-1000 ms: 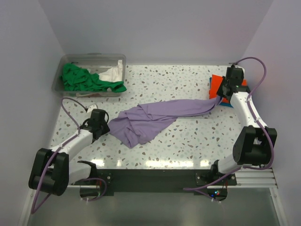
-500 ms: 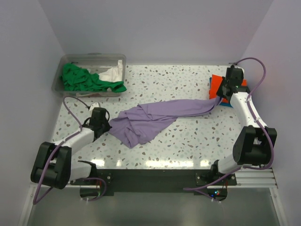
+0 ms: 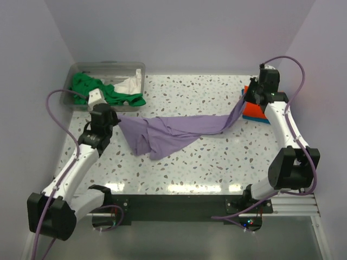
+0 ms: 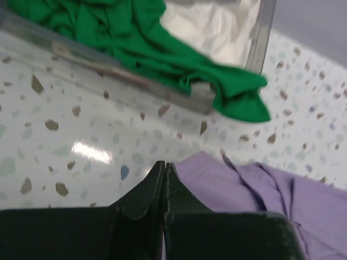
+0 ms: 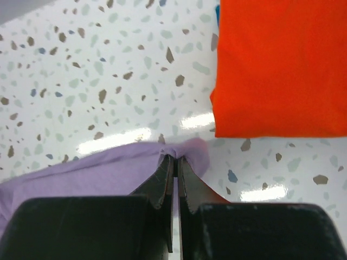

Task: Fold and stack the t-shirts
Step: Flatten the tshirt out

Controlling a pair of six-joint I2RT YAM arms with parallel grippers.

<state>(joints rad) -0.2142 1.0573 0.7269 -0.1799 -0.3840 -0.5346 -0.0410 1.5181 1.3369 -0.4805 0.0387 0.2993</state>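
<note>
While left gripper (image 4: pixel 164 166) and right gripper (image 5: pixel 173 160) each clamp an end of the lavender t-shirt (image 3: pixel 173 129), it stretches across the table (image 3: pixel 217 157); orange t-shirt (image 5: pixel 282 65) lies folded nearby

And there's the lavender t-shirt (image 3: pixel 173 130), strung right across the speckled table (image 3: pixel 217 162)! The left gripper (image 3: pixel 113 117) is clamped on its left end just in front of the clear tub (image 3: pixel 103 68), and the right gripper (image 3: pixel 247 99) pinches the far right end beside the orange t-shirt (image 3: pixel 252 110). From the right the cloth runs as a narrow band, raised off the table, then widens into a bunched, wrinkled mass near the left arm. The green t-shirt (image 3: pixel 87 89) spills over the tub's front rim, with the white t-shirt (image 3: pixel 130 84) inside beside it. The orange one lies folded flat, with a strip of blue t-shirt (image 3: pixel 261 121) peeking out beneath
</note>
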